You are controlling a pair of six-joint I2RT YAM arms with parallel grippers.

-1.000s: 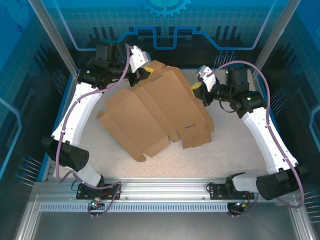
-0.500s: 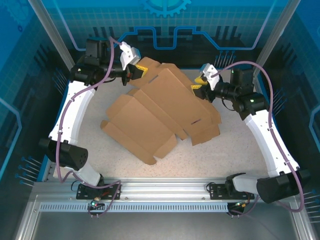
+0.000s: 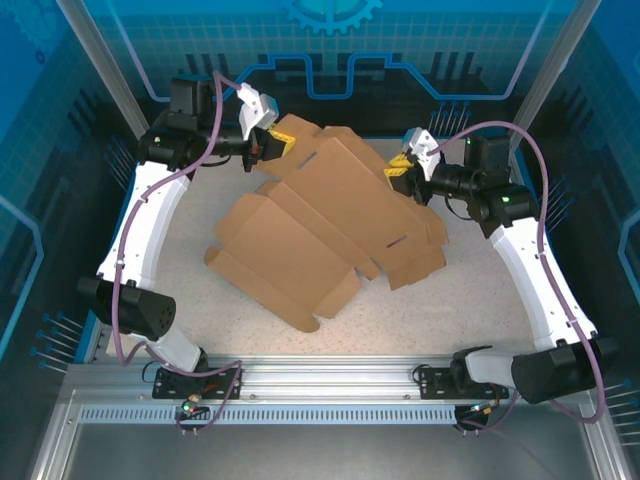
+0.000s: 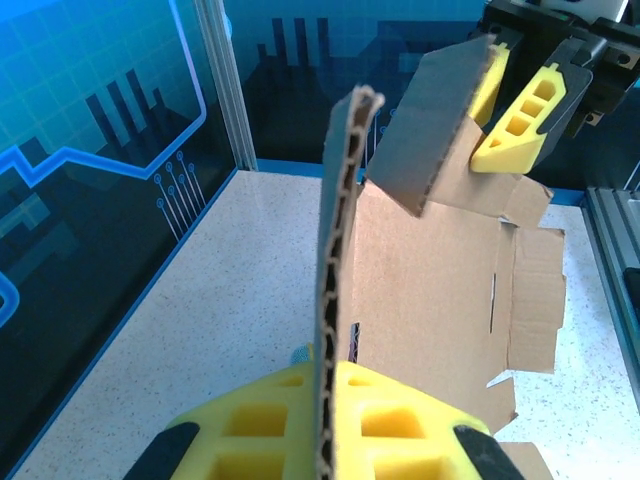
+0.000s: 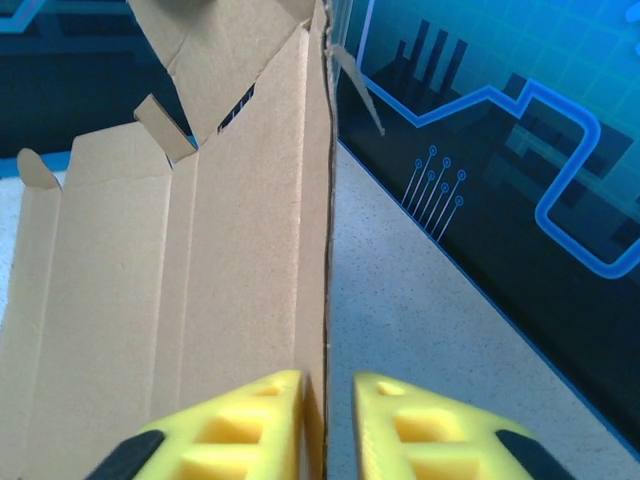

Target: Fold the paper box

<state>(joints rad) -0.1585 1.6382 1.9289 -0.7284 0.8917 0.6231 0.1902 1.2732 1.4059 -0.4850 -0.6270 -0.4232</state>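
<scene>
Left arm [image 3: 140, 215]: reaches up the left side of the table [image 3: 480, 300] and bends in toward the far-left corner of the card.
Left gripper [image 3: 268, 140]: clamped on the far-left flap of the paper box [image 3: 320, 220]. In the left wrist view the 2 yellow fingers [image 4: 395, 425] press the corrugated edge between them, and the flap stands nearly upright out of the left gripper [image 4: 325, 425].
Paper box, place: mid-table, between the 2 arms, a brown die-cut sheet lying slantwise from far right to near left.
Paper box, pose: far edge lifted off the table at both grippers, near-left panels resting on the speckled surface. Creases, slits and small tabs show on the open sheet [image 4: 430, 290].
Right gripper [image 3: 402, 172]: astride the far-right edge of the sheet, jaws a little apart. In the right wrist view the card's thin edge [image 5: 318, 230] runs straight between the 2 yellow fingers [image 5: 235, 425], close against one, with a narrow gap before the other, so the right gripper [image 5: 328, 420] is not pinched tight.
Right arm [image 3: 535, 270]: rises along the right side and bends in to the sheet's far-right corner.
</scene>
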